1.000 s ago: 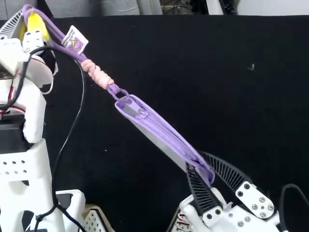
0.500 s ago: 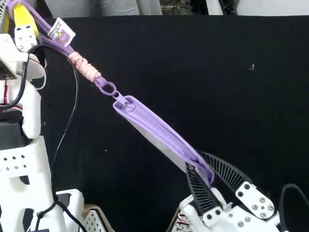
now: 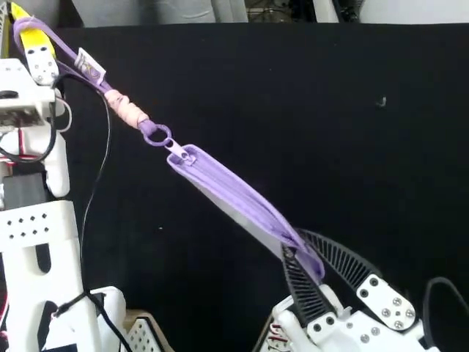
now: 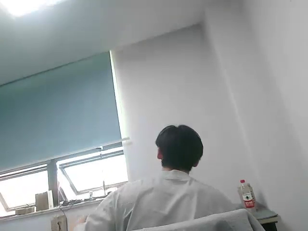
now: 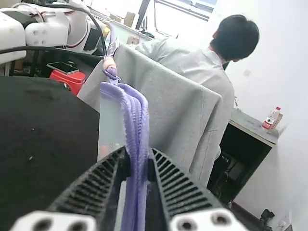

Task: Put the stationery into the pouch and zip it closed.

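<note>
Even indoor light, ceiling lamp (image 4: 24,6) glaring white, windows (image 4: 94,175) overexposed with daylight, black table (image 3: 330,147) dim

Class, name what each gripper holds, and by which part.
Right gripper clamps the pouch by one end of its zipper edge. The zipper strap runs taut to the left gripper; the grip cannot be told.

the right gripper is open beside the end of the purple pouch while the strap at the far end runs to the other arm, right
No, the right gripper is shut on the end of the purple pouch, fabric pinched between its fingers, as the right wrist view shows. The strap at the far end does run to the other arm.
</note>
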`<state>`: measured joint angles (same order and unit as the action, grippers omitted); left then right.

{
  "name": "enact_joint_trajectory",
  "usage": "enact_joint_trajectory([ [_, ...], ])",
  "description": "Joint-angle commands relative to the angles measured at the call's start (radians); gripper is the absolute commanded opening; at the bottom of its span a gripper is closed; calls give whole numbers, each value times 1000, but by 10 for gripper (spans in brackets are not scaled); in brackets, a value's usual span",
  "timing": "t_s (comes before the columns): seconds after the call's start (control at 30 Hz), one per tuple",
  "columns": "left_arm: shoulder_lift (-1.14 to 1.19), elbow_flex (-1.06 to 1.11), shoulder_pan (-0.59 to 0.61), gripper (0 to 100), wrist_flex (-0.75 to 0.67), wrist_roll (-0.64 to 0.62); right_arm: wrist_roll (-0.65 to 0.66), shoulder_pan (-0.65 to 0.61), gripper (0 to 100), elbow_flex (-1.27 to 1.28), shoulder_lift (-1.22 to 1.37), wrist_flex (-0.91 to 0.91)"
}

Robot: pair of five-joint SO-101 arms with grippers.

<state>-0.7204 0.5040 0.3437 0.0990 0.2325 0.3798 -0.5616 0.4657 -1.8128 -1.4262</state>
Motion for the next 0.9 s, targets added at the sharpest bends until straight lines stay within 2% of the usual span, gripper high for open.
enact_joint_trajectory([
  [0.0,-9,4,35,30,-48,20,-6,12,11,-21,-114,37],
  [0.33,-9,15,35,30,-32,15,0,17,11,30,-111,69],
  [0.43,-11,-38,19,30,91,14,2,17,11,127,-111,133],
  [0.63,2,-232,-12,30,520,-12,41,17,11,366,-110,358],
  [0.87,2,-289,-88,30,767,-97,38,12,11,691,-108,813],
])
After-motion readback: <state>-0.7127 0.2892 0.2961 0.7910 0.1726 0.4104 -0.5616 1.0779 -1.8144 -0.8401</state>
